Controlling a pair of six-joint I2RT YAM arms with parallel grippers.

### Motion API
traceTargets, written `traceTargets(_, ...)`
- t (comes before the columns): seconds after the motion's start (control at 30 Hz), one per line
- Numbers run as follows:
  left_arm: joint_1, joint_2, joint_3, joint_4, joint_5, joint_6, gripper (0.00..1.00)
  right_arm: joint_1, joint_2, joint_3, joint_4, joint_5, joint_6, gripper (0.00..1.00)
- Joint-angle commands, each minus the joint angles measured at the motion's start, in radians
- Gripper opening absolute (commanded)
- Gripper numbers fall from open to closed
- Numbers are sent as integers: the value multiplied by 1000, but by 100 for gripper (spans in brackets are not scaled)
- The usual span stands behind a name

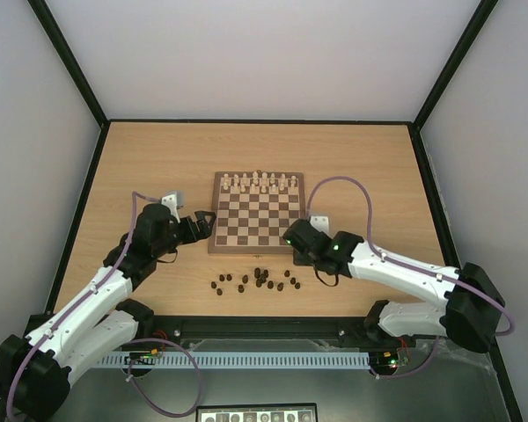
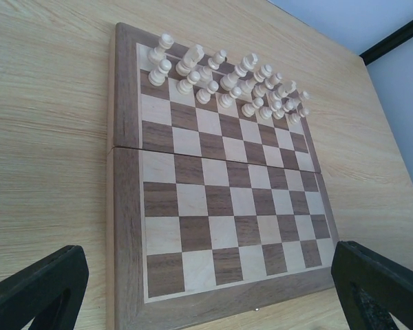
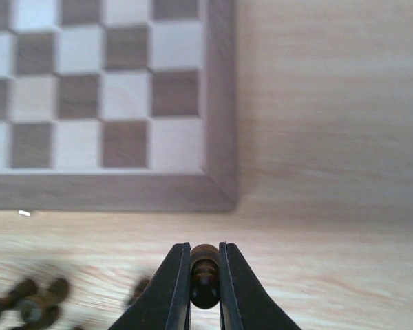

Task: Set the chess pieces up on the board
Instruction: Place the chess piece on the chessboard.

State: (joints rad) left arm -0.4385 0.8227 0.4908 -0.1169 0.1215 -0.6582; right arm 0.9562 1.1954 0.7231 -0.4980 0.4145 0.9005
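The board (image 1: 256, 247) lies mid-table with cream-white pieces on its far two rows; its near rows are bare. Several dark brown chess pieces (image 1: 257, 280) lie scattered on the table just in front of it. My right gripper (image 3: 204, 265) is shut on one dark brown piece (image 3: 205, 275) and holds it above the table off the board's near right corner (image 3: 217, 192); it sits there in the top view (image 1: 294, 235). My left gripper (image 1: 204, 223) is open and empty beside the board's left edge, its fingers (image 2: 38, 289) above the table, level with the middle rows.
More dark pieces (image 3: 34, 295) show blurred at the lower left of the right wrist view. The small white block (image 1: 172, 199) left of the board and the one right of it are parts of my grippers. Black frame rails border the table.
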Motion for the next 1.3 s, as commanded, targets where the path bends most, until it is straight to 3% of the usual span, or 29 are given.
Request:
traceTargets(0.0, -4, 6, -10, 21, -29, -14, 100, 8, 88, 137, -45, 22, -98, 6)
traceTargets(0.43, 75, -39, 15, -50, -66, -18, 100, -3, 455, 459, 7, -12, -261, 4)
traceTargets(0.83, 81, -27, 20, -56, -61, -1, 99, -171, 422, 336, 80, -79, -317, 2)
traceTargets(1.27, 81, 77, 19, -34, -26, 42, 99, -239, 449, 286, 139, -130, -347, 2)
